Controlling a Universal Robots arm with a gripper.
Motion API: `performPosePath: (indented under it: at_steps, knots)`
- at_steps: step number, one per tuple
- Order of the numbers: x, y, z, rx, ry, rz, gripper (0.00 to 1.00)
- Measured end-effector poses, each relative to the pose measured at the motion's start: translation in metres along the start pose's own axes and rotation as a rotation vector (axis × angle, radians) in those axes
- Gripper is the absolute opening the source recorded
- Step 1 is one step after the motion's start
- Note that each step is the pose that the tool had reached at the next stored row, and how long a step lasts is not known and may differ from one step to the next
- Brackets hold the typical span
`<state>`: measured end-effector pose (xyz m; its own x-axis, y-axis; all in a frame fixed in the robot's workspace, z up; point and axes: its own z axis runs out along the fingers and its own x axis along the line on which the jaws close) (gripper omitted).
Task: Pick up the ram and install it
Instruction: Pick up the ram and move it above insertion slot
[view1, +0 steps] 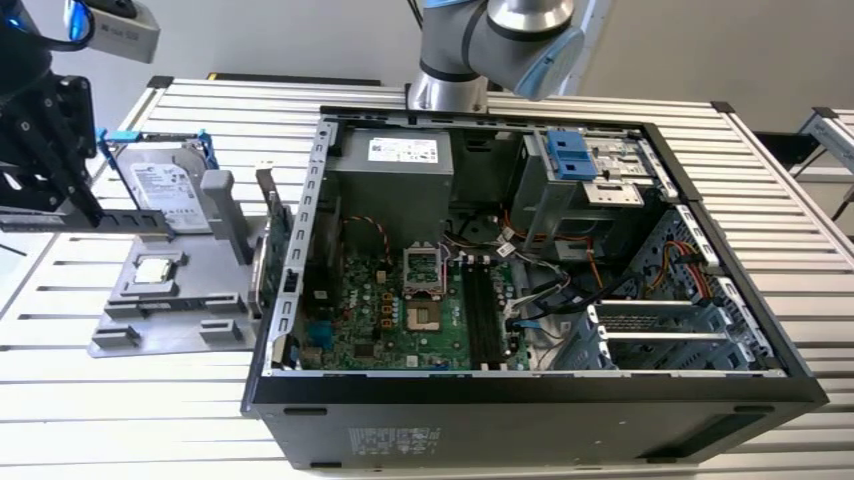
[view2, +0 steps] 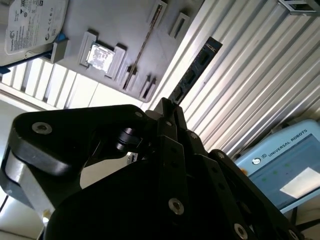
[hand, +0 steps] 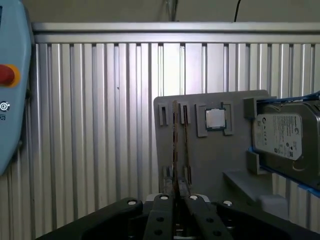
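Black and pinched narrow, my hand (view2: 169, 106) grips the ram (view2: 194, 70) near its middle, and both ends jut out above the ribbed tabletop (view2: 260, 75). Near it lies the grey tray (view1: 160, 335), carrying a processor (view1: 158, 268), a hard drive (view1: 167, 185) in a blue bracket, and a second stick (view2: 145, 47) standing on edge in a slot. In the exterior view I hang at the far left. The tray, the drive and an upright green card (view1: 280, 245) stand between me and the open case (view1: 534, 410). Its black slots (view1: 483, 310) lie on the board (view1: 374, 320), well apart from the ram. A pendant (view2: 285, 165) sits past the tabletop's edge.
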<state>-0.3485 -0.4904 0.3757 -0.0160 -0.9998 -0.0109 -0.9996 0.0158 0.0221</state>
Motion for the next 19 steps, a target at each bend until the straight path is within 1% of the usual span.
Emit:
performPosePath:
  at_steps: [13, 19]
  knots:
    - [-0.0001, 0.0003, -0.0135, 0.0, 0.0001, -0.011, 0.0]
    - [-0.0001, 0.0003, -0.0142, -0.0001, 0.0008, -0.011, 0.0]
